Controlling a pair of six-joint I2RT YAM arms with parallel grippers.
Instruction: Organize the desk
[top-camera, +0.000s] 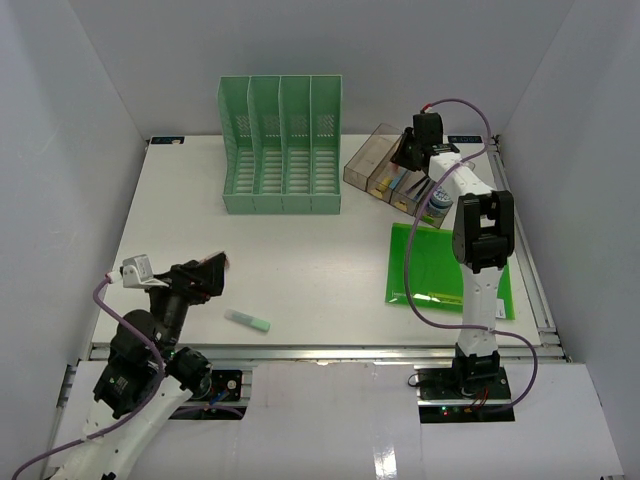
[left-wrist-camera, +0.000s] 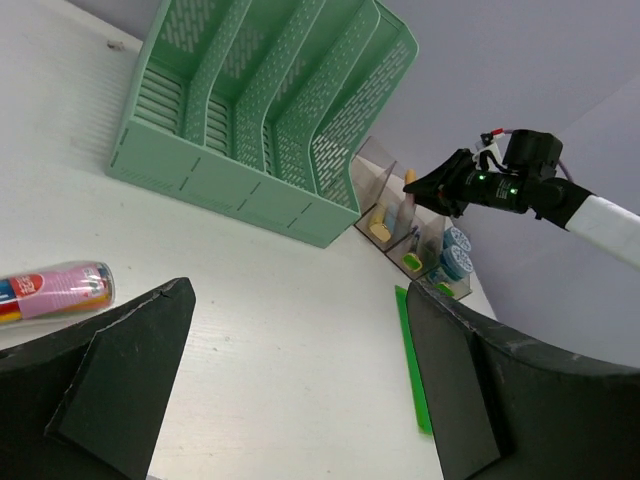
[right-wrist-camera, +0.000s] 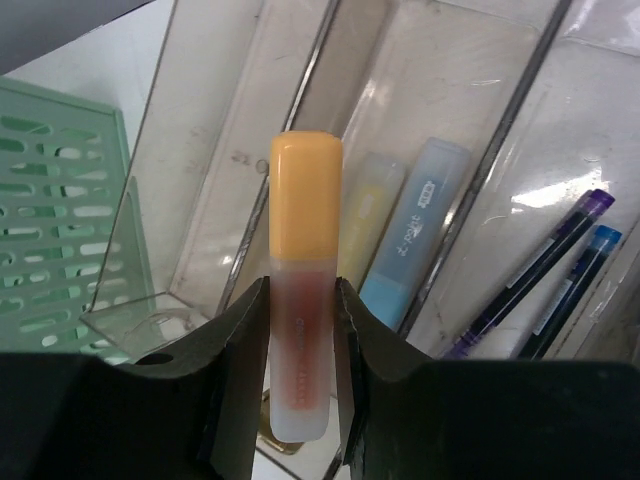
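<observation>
Two arms catalogued. Left arm crouched at lower left, left gripper (top-camera: 208, 268) spread wide and empty above the desk (top-camera: 300, 270), which filled the frame's centre. Right arm stretched to upper right; right gripper (right-wrist-camera: 303, 300) pinched an orange-capped highlighter (right-wrist-camera: 305, 190) over the clear organizer (right-wrist-camera: 460, 90).

Bright, even, diffuse light fills all views; the large flat white counter (top-camera: 300, 270) shows only faint soft shadows. In the right wrist view, glare patches whiten the clear plastic divided tray (right-wrist-camera: 480, 70), and the near black fingers (right-wrist-camera: 235, 380) look soft.
</observation>
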